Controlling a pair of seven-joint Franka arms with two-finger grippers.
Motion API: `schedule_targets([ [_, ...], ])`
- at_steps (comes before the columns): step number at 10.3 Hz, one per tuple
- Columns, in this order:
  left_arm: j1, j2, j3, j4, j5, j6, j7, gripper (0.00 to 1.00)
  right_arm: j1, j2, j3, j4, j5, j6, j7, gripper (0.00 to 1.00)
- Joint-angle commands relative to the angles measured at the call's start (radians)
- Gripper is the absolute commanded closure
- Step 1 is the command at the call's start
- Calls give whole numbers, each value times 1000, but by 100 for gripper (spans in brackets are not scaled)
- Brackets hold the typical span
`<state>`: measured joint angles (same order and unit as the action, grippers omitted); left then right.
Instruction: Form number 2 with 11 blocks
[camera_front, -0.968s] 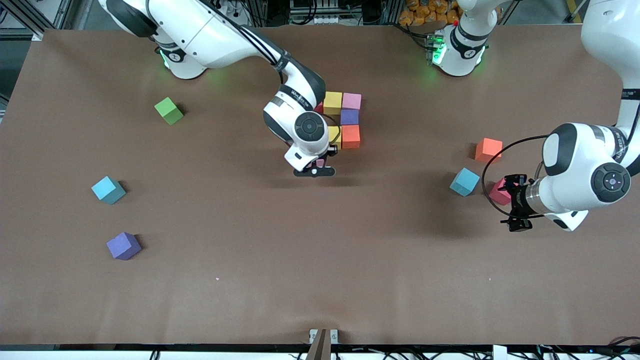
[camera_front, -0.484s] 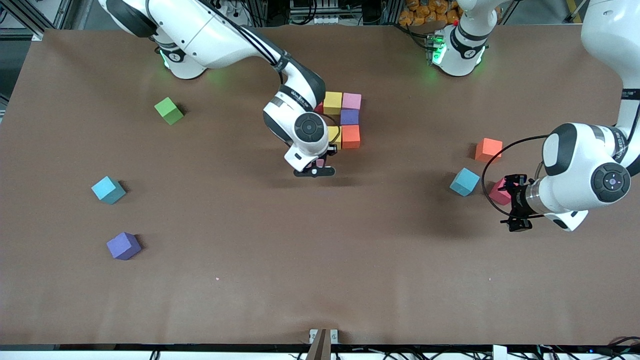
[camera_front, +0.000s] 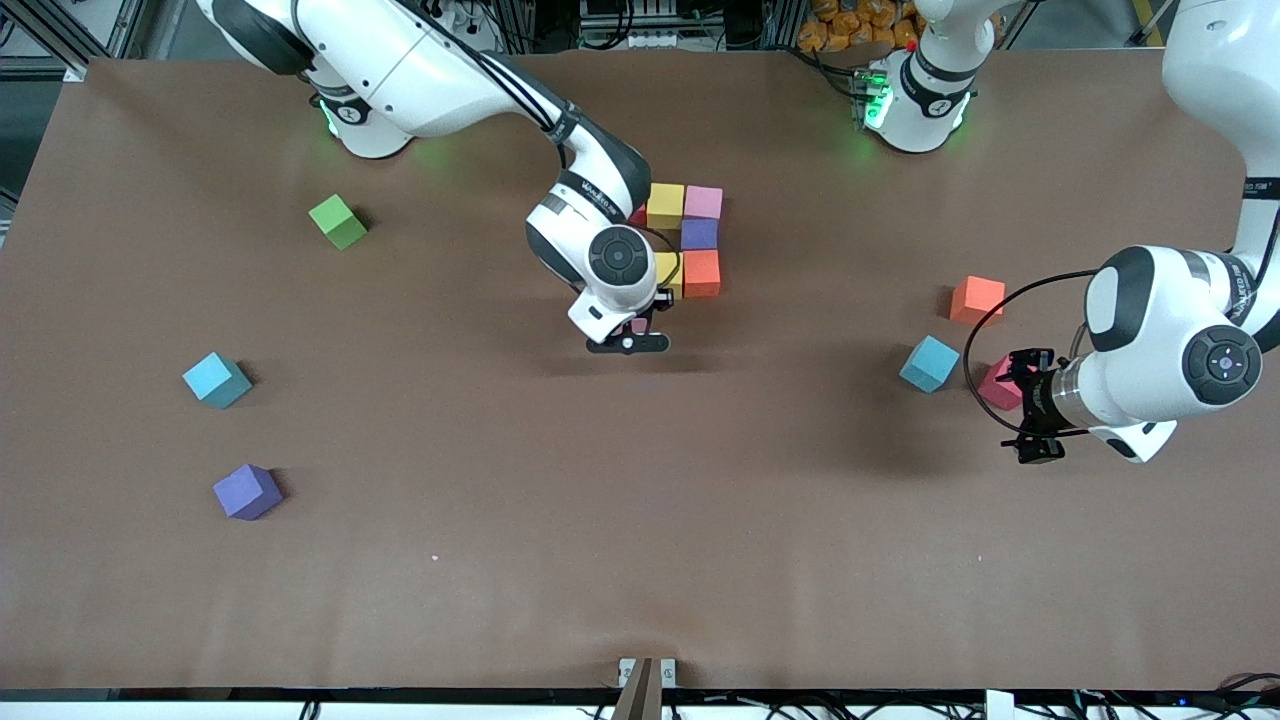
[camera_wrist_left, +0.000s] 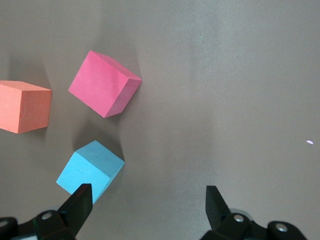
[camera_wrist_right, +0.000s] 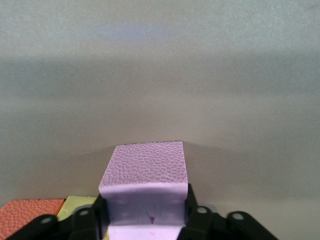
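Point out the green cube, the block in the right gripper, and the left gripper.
green cube (camera_front: 337, 221): front view, top face.
pink block (camera_wrist_right: 145, 172): right wrist view, pebbled face between the fingers.
left gripper (camera_wrist_left: 145, 205): left wrist view, midway between its open fingertips, over bare table beside the light blue block (camera_wrist_left: 90, 171).

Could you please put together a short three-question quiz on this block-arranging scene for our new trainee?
1. True or false: the right gripper has its jaws shut on a pink block.
2. Which loose block lies nearest the front camera: green cube, purple block or orange block?
3. How do the left gripper's jaws stand?

Key:
1. True.
2. The purple block.
3. Open, holding nothing, over the table beside a light blue block.
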<state>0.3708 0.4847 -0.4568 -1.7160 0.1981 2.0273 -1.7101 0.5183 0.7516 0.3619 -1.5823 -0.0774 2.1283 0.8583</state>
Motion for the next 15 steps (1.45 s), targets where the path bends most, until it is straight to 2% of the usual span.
schedule_targets([
  [1,11,0,-10,7,-2,-1,18,0,-7,18,5,8,15,-5,34,0],
  [2,10,0,-10,7,-2,-1,18,0,-7,17,6,16,16,-7,45,0],
  [4,11,0,-10,9,-2,-1,18,0,-9,14,5,74,91,-22,74,0],
  [7,13,0,-10,9,-2,-1,18,0,-23,5,0,184,165,-160,76,0],
  [11,16,-3,-10,39,-2,-2,35,0,-79,-37,-3,229,166,-316,73,0],
  [15,4,-11,-17,39,-5,-9,27,0,-236,-118,-29,225,169,-454,67,0],
])
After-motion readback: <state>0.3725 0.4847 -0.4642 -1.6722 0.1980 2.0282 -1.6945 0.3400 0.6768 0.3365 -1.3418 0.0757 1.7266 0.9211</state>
